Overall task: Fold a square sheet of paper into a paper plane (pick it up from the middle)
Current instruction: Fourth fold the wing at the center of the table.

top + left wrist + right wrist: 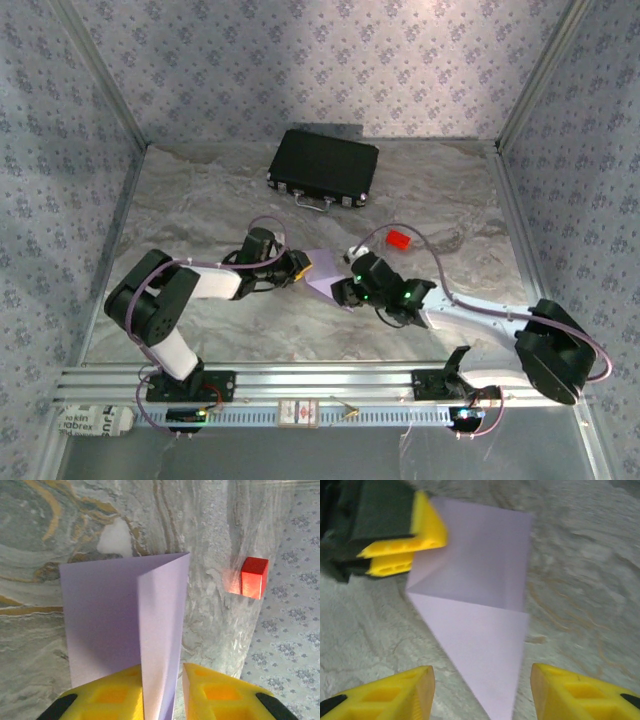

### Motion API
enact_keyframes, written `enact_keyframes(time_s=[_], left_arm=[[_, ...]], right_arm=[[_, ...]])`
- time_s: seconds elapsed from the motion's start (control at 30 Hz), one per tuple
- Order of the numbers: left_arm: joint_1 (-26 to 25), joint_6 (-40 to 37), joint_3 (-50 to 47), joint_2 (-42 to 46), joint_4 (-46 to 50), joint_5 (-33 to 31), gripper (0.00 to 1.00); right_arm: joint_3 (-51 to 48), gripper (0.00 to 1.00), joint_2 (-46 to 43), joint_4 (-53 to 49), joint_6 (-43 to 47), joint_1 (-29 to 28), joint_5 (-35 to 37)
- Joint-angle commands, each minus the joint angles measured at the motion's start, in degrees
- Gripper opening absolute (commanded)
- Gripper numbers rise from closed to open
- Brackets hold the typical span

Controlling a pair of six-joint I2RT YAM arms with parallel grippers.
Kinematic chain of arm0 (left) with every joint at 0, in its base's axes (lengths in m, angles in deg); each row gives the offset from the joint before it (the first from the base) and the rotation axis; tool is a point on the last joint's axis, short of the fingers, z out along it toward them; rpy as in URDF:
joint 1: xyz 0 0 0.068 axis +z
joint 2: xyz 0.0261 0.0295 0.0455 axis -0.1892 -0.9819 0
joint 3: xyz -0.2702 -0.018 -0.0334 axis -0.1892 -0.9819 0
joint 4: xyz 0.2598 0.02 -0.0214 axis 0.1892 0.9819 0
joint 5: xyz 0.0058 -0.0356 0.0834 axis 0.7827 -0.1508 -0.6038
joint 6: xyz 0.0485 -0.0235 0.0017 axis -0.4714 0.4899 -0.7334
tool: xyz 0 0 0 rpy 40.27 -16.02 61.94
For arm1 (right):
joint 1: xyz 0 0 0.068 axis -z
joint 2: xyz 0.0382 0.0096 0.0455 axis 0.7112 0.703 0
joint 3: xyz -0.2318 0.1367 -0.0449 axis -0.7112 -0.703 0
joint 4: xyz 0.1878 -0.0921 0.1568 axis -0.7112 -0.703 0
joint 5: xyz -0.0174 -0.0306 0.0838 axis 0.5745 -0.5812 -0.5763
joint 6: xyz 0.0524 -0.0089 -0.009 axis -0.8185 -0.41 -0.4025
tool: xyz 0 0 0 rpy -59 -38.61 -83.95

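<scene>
With the square sheet of paper (320, 275) lying part-folded on the table (200, 200) between the arms, the left fingers (115, 695) slightly parted around its raised flap and the right fingers (395, 695) spread wide over its pointed end, you were advised to press that flap flat before creasing.

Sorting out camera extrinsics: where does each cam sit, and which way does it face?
Top external: above and behind the arm bases, looking down at the marble table; both arms, left tool and right tool show.
Left wrist: on the left arm, facing along its tool at the folded lilac paper, red block beyond.
Right wrist: on the right arm, facing low across the paper toward the left tool; own tool at the bottom edge.
Shared: all three see the paper; top and left wrist share the red block.
</scene>
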Motion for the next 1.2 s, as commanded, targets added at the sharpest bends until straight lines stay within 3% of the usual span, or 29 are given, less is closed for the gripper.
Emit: enact_keyframes(time_s=[0.0,0.23,0.47,1.17], left_arm=[[0.2,-0.9,0.1,1.4,-0.8,2.1,0.24],[1.6,-1.5,0.1,1.6,0.3,4.3,0.14],[2.0,-1.8,0.6,1.5,1.0,5.8,0.10],[2.3,-2.3,1.3,1.5,1.8,6.6,0.06]], right_arm=[[-0.9,0.54,3.0,4.7,9.4,-4.8,8.5],[0.8,0.51,10.1,6.6,15.6,-9.8,14.5],[1.5,0.48,14.8,6.8,17.7,-11.8,20.9],[1.9,0.31,18.3,9.3,17.5,-11.8,23.4]])
